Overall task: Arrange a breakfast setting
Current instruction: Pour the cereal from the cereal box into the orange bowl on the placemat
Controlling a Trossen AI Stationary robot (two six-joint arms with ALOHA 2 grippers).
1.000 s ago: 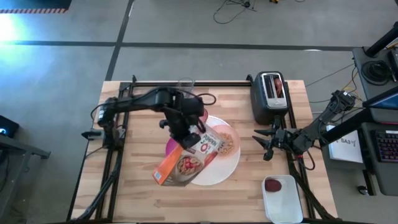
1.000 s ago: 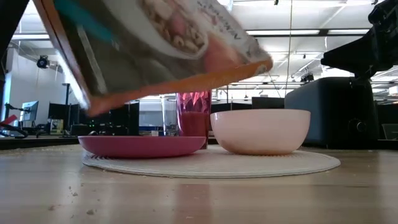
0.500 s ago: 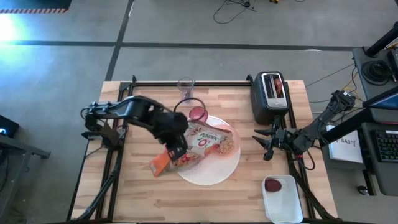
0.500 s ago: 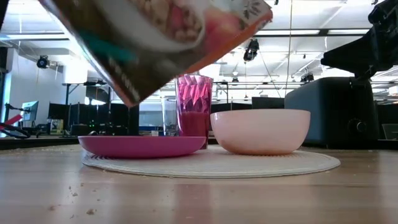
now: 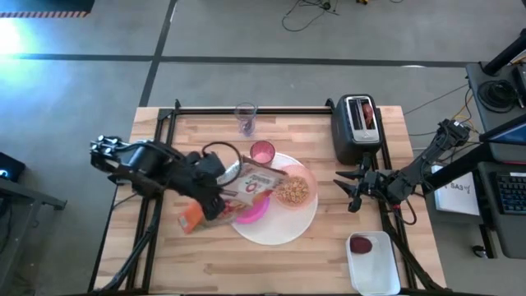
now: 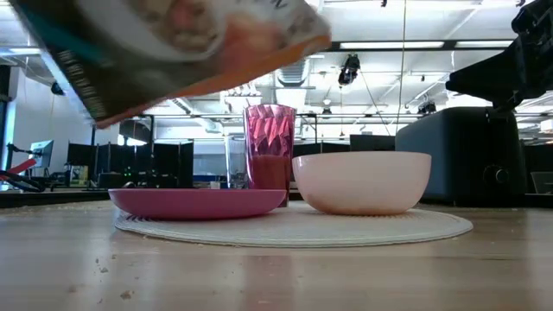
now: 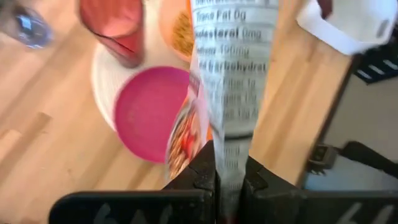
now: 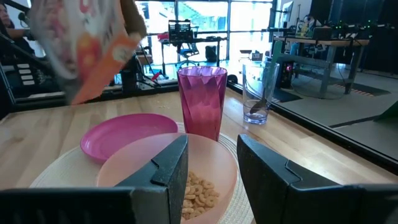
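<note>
Overhead view first: the left gripper [image 5: 215, 200] is clamped on a cereal box [image 5: 238, 191], which lies tilted over the magenta plate [image 5: 253, 210], its long axis running from the orange end near the table's left side toward the pale pink bowl [image 5: 294, 191]. That bowl holds tan cereal and sits on the big white plate [image 5: 283, 226], with the pink tumbler [image 5: 261, 152] at the plate's far rim and the clear glass [image 5: 245, 117] farther back. The right gripper [image 5: 355, 187] hovers spread open beside the toaster [image 5: 359, 127]. A dark red fruit [image 5: 362, 243] lies in a white tray [image 5: 374, 271] at the near right corner.

Low view: the box [image 6: 164, 47] hangs blurred above the magenta plate [image 6: 197, 202]; tumbler [image 6: 269, 154] and bowl [image 6: 362, 181] stand upright on the white plate [image 6: 294, 228].

Left wrist view: both fingers [image 7: 200, 174] press the box's narrow nutrition panel [image 7: 231, 93], with the magenta plate [image 7: 149, 112] beneath.

Right wrist view: the right gripper's fingers [image 8: 168, 168] stand well apart, touching nothing, framing the cereal-filled bowl [image 8: 214, 171]; the tumbler [image 8: 201, 101] stands just behind it, and a spoon rests in the glass [image 8: 258, 93].
</note>
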